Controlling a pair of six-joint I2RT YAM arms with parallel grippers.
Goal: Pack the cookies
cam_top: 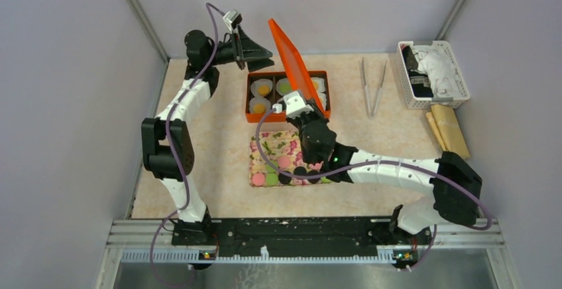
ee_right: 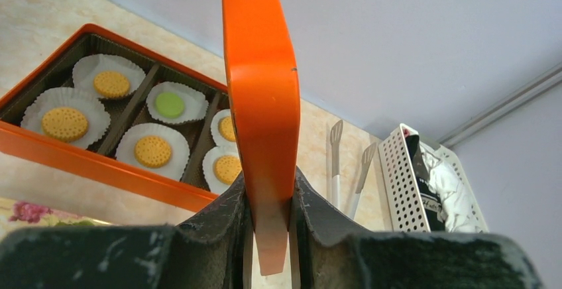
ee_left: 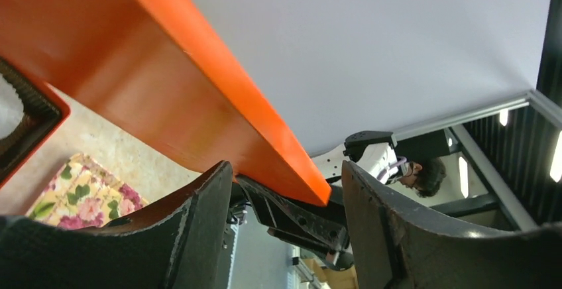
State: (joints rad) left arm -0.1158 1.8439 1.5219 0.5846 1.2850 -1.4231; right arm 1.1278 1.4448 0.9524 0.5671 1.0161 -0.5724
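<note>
An orange box (cam_top: 254, 115) at the table's middle back holds white paper cups with orange cookies (ee_right: 65, 123) and one green cookie (ee_right: 169, 105). My right gripper (cam_top: 299, 103) is shut on the edge of the box's orange lid (cam_top: 291, 57) and holds it upright over the box; the right wrist view shows the lid (ee_right: 262, 103) pinched in the gripper (ee_right: 268, 186). My left gripper (cam_top: 264, 55) is open beside the lid's far end; in its own view (ee_left: 285, 203) the lid (ee_left: 166, 90) crosses above the jaws. Pink (cam_top: 258, 179), green (cam_top: 272, 179) and black (cam_top: 286, 177) cookies lie on a floral tray (cam_top: 262, 146).
Metal tongs (cam_top: 373, 87) lie right of the box. A white basket (cam_top: 457, 77) with cloth stands at the back right, a tan roll (cam_top: 450, 130) in front of it. Walls close in left and right.
</note>
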